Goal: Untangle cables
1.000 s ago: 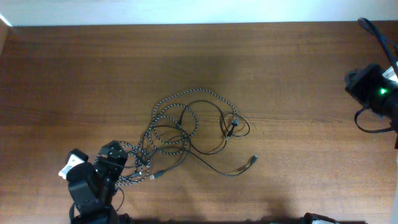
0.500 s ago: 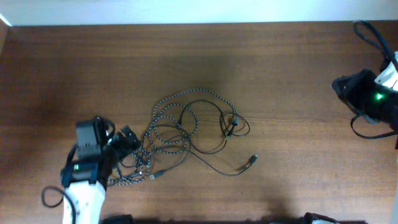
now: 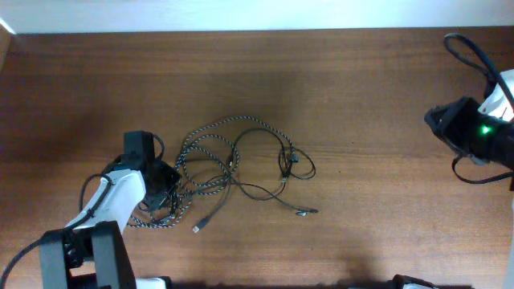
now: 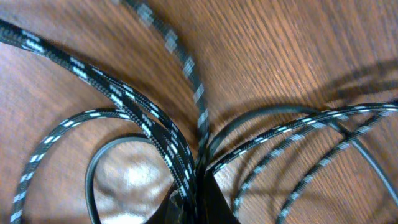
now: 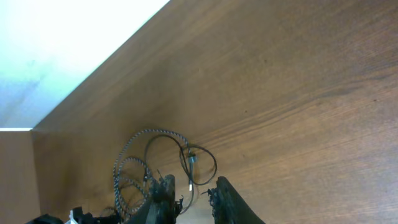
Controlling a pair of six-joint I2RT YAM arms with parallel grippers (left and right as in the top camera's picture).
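The two cables lie tangled on the table's middle left. The braided speckled cable (image 3: 241, 120) makes several loops, and its plug (image 3: 197, 229) lies toward the right. The thinner plain black cable (image 3: 265, 191) trails right to a small plug (image 3: 305, 212). My left gripper (image 3: 167, 193) is at the tangle's left end, shut on a bundle of strands. In the left wrist view, speckled strands (image 4: 149, 127) and a plain black strand (image 4: 273, 113) converge into the gripper (image 4: 200, 202). My right gripper (image 5: 193, 196) hovers far to the right, open and holding nothing, with the speckled loops (image 5: 134, 146) in the distance.
The right arm (image 3: 474, 132), with its thick black lead (image 3: 470, 48), stands at the table's right edge. The left arm's white link (image 3: 120, 197) lies over the front left. The table's far edge (image 3: 257, 32) meets a white wall.
My left gripper swung onto the tangle's left end and shut on the strands. The whole tangle shifted left. The right arm drifted slightly left and its fingers parted a little.
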